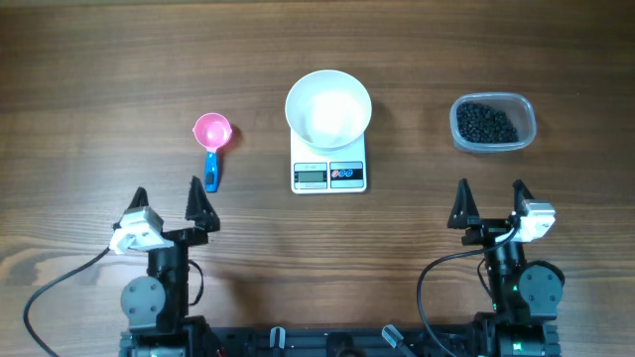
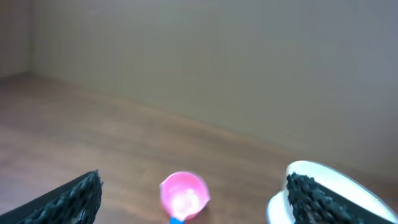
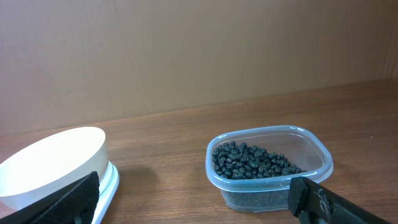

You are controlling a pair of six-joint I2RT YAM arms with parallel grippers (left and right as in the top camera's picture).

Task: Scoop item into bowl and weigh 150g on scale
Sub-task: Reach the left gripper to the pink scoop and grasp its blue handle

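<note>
White bowl (image 1: 328, 107) atop scale (image 1: 328, 176) (beans (image 1: 486, 124) apart)

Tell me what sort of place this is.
Probably a robot test bench, not a real kitchen: a wood-grain table against a plain brown wall, a left arm and right arm at its edge, and a kitchen scale carrying a white bowl.

White bowl (image 1: 328, 107) — black beans (image 1: 486, 124)
</note>
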